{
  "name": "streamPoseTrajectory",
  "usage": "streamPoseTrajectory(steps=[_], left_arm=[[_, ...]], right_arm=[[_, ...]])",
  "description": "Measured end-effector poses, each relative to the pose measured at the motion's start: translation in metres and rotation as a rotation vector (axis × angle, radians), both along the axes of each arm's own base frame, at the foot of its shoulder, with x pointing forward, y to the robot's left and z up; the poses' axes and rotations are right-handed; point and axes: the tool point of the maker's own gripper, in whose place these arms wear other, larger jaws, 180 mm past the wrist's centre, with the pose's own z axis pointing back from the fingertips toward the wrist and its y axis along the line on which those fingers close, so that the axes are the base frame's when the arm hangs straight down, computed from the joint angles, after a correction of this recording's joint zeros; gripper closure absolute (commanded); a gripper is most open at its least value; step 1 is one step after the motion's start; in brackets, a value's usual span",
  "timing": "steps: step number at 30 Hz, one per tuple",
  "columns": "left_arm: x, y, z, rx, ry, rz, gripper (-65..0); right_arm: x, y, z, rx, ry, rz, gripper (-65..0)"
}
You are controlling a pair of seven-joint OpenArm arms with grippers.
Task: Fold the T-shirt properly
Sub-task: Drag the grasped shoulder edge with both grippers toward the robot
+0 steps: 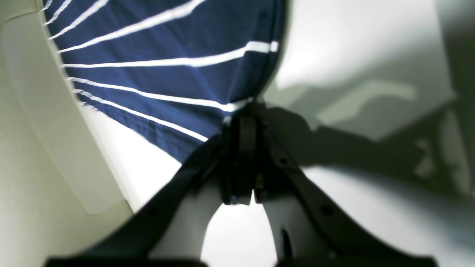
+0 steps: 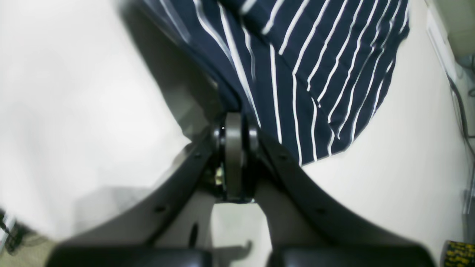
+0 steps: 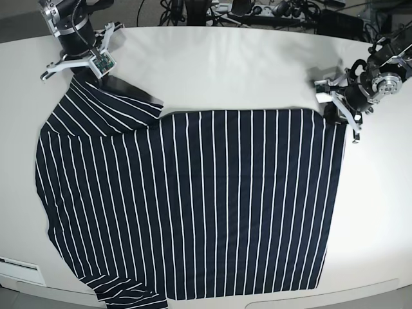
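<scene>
The T-shirt (image 3: pixel 193 206), dark navy with thin white stripes, lies spread flat on the white table (image 3: pixel 225 71). In the base view my right gripper (image 3: pixel 87 76) sits at the far left, shut on the shirt's shoulder edge, where a sleeve begins. The right wrist view shows its fingers pressed together (image 2: pixel 233 120) with striped T-shirt fabric (image 2: pixel 315 74) running into them. My left gripper (image 3: pixel 331 111) is at the far right corner of the shirt. In the left wrist view it is shut (image 1: pixel 243 111) on the T-shirt's corner (image 1: pixel 167 55), lifting the cloth slightly.
Cables and power strips (image 3: pixel 257 9) lie along the table's far edge. The near table edge (image 3: pixel 322 297) runs just below the shirt's bottom. A yellow-and-black object (image 2: pixel 460 252) sits off the table at the right wrist view's lower right.
</scene>
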Motion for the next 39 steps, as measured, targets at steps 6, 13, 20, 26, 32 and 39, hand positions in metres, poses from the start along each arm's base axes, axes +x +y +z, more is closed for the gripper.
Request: streamPoseTrajectory(steps=[6, 13, 20, 26, 32, 39], left_arm=[[-0.014, -0.005, 0.029, 0.045, -0.011, -0.052, 0.0], [-0.045, -0.001, 0.033, 0.106, 0.021, -0.079, 0.0], [-0.081, -0.001, 0.023, 0.131, 0.104, -0.094, 0.0], [-0.105, 0.001, 0.015, 0.163, 0.145, -0.120, 0.0], [-0.125, -0.004, 0.014, 0.171, 0.163, -0.124, 0.0], [-0.153, -0.022, 0.021, 0.162, 0.177, -0.153, 0.0]], right_arm=[[-0.022, -0.019, 0.002, -0.111, 0.031, -0.012, 0.0], [-0.063, -0.030, -0.010, -0.160, 0.143, -0.030, 0.0], [-0.100, -0.040, -0.016, -0.194, 0.237, -0.070, 0.0], [-0.131, -0.051, -0.018, -0.216, 0.323, -0.132, 0.0], [-0.142, -0.054, -0.018, -0.215, 0.346, -0.182, 0.0], [-0.148, -0.051, -0.019, -0.199, 0.359, -0.226, 0.0]])
